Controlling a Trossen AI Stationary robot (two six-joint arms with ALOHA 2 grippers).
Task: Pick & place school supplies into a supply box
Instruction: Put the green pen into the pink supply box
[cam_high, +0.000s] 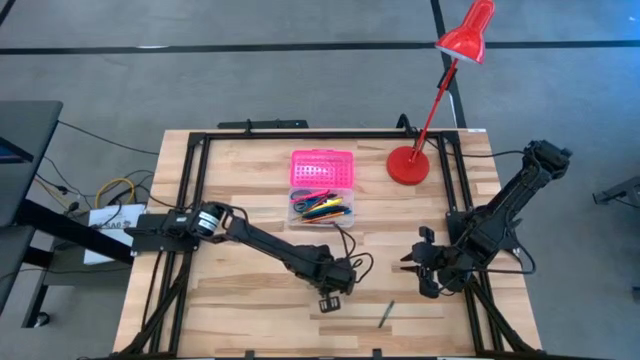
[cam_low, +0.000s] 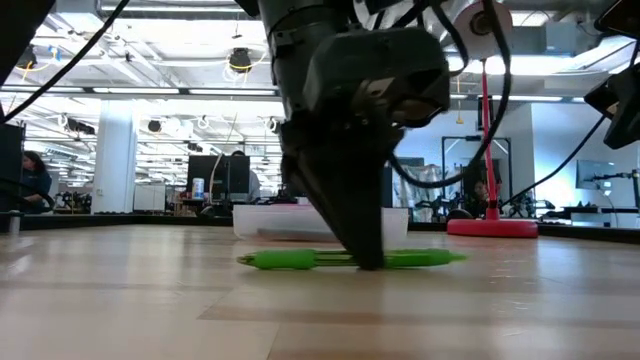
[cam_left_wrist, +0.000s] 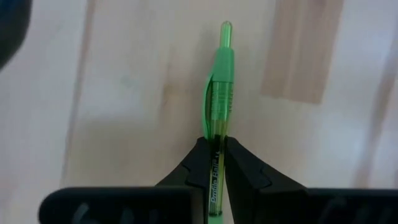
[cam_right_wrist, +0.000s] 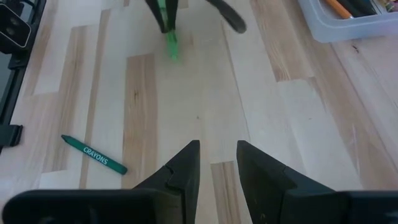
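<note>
A green pen (cam_left_wrist: 221, 68) lies level on the wood table, with my left gripper (cam_high: 329, 301) shut on it near the table's front middle. The supply box (cam_high: 322, 208) lies farther back, its clear base holding several coloured pens and its pink lid (cam_high: 322, 167) swung open behind it. A green crayon (cam_high: 386, 313) lies flat on the table to the right of my left gripper. My right gripper (cam_right_wrist: 217, 155) waits open at the right side, with nothing between its fingers. My left gripper pinches the pen's barrel (cam_left_wrist: 216, 134) between its two fingers, about midway along it. The fingers (cam_low: 350, 230) come steeply from above and lie across the pen. The pen (cam_low: 290, 260) sticks out level on both sides, still resting on the table.
A red desk lamp (cam_high: 408, 165) stands on its round base at the back right, its shade leaning past the table's far edge. A black frame (cam_high: 190, 190) runs along the table's edges. Bare wood lies between the box and my left gripper.
</note>
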